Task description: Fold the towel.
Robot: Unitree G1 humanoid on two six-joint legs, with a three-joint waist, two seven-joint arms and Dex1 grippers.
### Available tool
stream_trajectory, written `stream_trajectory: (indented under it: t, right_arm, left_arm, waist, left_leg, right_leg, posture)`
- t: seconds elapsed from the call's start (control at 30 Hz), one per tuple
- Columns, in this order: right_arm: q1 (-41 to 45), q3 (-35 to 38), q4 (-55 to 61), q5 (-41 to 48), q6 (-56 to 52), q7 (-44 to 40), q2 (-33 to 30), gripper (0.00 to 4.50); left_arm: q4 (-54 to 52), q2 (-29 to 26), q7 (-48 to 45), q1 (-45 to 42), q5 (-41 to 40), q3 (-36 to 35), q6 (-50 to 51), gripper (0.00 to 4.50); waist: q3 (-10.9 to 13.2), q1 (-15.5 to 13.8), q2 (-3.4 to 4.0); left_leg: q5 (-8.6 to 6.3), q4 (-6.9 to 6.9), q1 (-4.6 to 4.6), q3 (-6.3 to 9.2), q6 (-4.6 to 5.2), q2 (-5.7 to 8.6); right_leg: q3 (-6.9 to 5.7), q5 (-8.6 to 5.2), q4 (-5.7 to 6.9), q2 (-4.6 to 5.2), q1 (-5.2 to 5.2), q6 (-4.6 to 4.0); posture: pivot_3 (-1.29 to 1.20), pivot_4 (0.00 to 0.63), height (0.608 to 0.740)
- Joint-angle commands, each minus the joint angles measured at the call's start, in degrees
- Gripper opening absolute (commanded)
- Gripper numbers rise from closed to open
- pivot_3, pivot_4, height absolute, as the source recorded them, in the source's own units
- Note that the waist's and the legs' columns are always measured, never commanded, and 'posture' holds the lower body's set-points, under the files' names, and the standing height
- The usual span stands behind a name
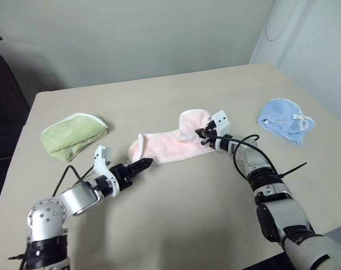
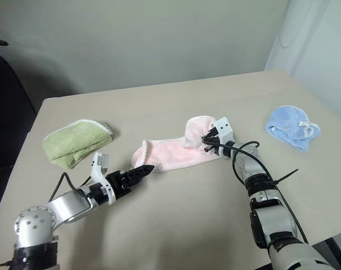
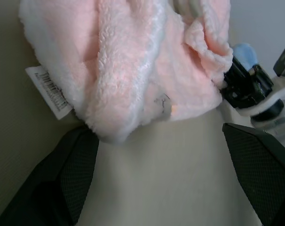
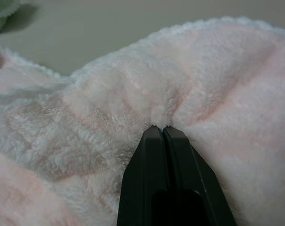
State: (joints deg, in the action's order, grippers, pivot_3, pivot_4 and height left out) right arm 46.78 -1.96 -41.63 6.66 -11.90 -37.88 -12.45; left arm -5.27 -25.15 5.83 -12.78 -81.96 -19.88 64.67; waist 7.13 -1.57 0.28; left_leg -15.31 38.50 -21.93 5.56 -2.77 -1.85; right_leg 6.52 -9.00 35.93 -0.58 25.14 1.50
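Stretching left to right across the surface [image 1: 176,225], the towel [image 1: 167,147] has its right end pinched in the shut right end effector [image 1: 201,135]; the wide-open, empty left end effector [image 1: 142,165] sits at its left end.

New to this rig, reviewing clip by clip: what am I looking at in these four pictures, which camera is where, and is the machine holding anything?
It is a two-armed humanoid robot at a beige table. The two wide pictures come from its head, looking down over its arms; the two close-ups come from cameras on its wrists. On the table lie a pink towel, a green cloth and a small blue cloth. The right gripper is shut, pinching a fold of the towel. The left gripper is open, its fingers apart at the towel's near end, holding nothing.
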Motion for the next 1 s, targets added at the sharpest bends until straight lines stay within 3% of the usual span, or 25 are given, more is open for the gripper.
stream_trajectory:
  t: [0.03,0.17,0.57,0.6,0.7,0.83,1.0]
  right_arm:
    - [0.2,1.4,2.9,1.0,0.6,0.5,-0.2,0.03]
    - [-1.5,1.8,7.0,1.3,-0.9,0.5,-1.0,0.03]
    - [-4.6,2.6,13.6,1.9,-4.3,0.7,-2.1,0.00]
    - [-7.0,2.0,18.7,3.2,-6.0,-2.3,-3.6,0.00]
    - [-11.8,0.8,28.7,5.7,-9.5,-7.6,-6.7,0.00]
    - [-13.2,0.0,31.0,5.5,-11.3,-7.3,-7.9,0.00]
    - [-13.1,-0.8,30.3,4.4,-11.1,-6.7,-8.1,1.32]
  left_arm:
    - [4.6,1.1,2.8,-0.9,5.1,1.4,-1.5,4.50]
    - [9.9,3.5,4.9,-4.9,7.7,0.8,-3.0,4.50]
    - [8.7,6.1,5.8,-4.5,8.6,-3.2,-4.0,0.33]
    - [6.6,6.3,5.3,-3.2,7.4,-4.6,-4.7,0.03]
    - [2.5,6.8,4.0,-0.6,5.0,-6.7,-5.9,0.03]
    - [0.2,7.3,3.1,0.4,4.4,-6.0,-6.3,0.03]
    - [-0.3,7.7,3.0,0.3,4.9,-4.9,-6.3,0.00]
  waist:
    - [0.0,-0.1,0.02]
    - [0.0,-0.6,0.05]
    - [0.0,0.1,0.06]
    - [0.0,0.1,0.08]
    - [0.0,0.4,0.03]
    - [0.1,1.4,-0.05]
    - [0.2,1.4,-0.18]
  left_leg:
    - [0.02,0.00,0.07,0.00,0.03,0.02]
    - [0.06,0.00,0.15,0.01,0.09,0.08]
    - [-0.08,-0.30,0.32,-0.16,-0.18,-0.03]
    - [-0.09,-0.33,0.31,-0.16,-0.21,-0.05]
    - [-0.07,-0.40,0.30,-0.31,-0.31,-0.04]
    - [-0.07,-0.40,0.40,-0.41,-0.43,-0.10]
    - [-0.09,-0.40,0.46,-0.30,-0.39,-0.10]
  right_leg:
    - [0.00,-0.02,0.00,-0.01,-0.08,-0.01]
    - [0.03,-0.08,-0.02,0.04,-0.26,0.02]
    - [0.04,-0.19,-0.03,-0.17,-0.17,0.10]
    - [0.04,-0.21,-0.03,-0.20,-0.15,0.08]
    - [-0.01,-0.40,-0.03,-0.35,-0.13,-0.02]
    - [-0.01,-0.54,-0.01,-0.43,-0.10,-0.03]
    - [0.06,-0.54,0.01,-0.46,-0.14,-0.03]
  posture:
    - [0.00,0.150,0.738]
    - [0.00,0.150,0.738]
    - [0.00,0.150,0.738]
    - [0.00,0.150,0.738]
    - [0.00,0.150,0.738]
    - [0.00,0.150,0.738]
    - [0.00,0.150,0.738]
